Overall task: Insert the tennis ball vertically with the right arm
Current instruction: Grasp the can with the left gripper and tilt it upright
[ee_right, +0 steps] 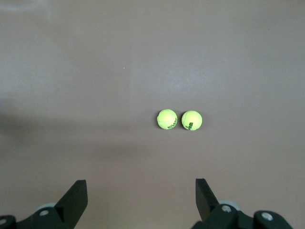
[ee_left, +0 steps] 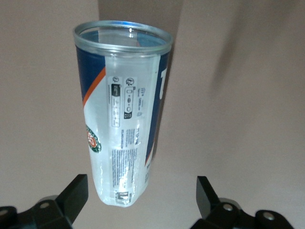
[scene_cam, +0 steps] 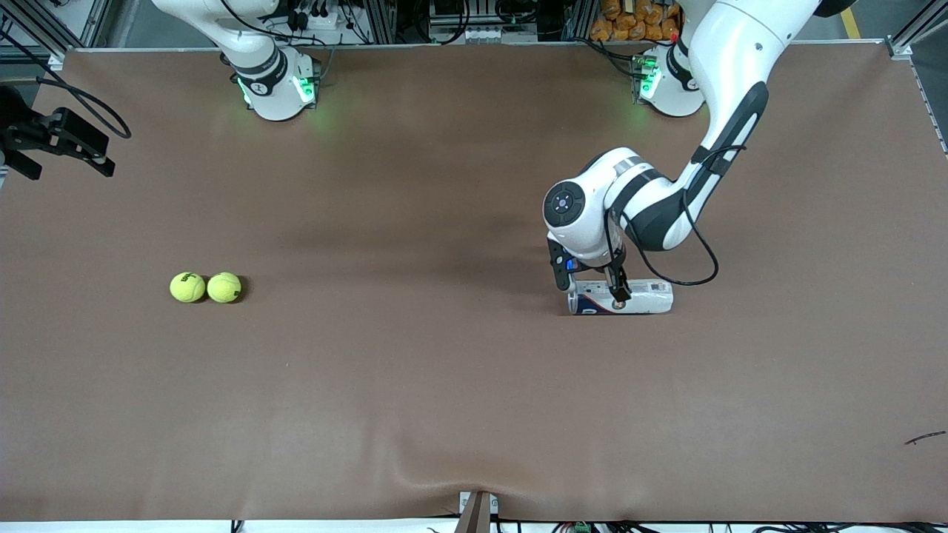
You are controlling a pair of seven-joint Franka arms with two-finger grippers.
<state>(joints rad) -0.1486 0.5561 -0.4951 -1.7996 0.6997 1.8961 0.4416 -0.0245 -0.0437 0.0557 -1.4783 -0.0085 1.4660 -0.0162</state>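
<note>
Under the left pincer (scene_cam: 590,287), jaws wide and gripping nothing — the can (scene_cam: 622,297) lies flat on the bench (scene_cam: 444,385), thin, light, likely to roll. Well below the right pincer (scene_cam: 55,144), also wide and empty, two tennis balls (ee_right: 179,119) lie almost touching — fuzzy, springy; pinch one across its middle.

Two tennis balls (scene_cam: 187,287) (scene_cam: 224,287), one ball can (scene_cam: 622,297) lying on its side, and two robot arms (scene_cam: 659,192) (scene_cam: 255,52) on one brown surface (scene_cam: 444,385)
</note>
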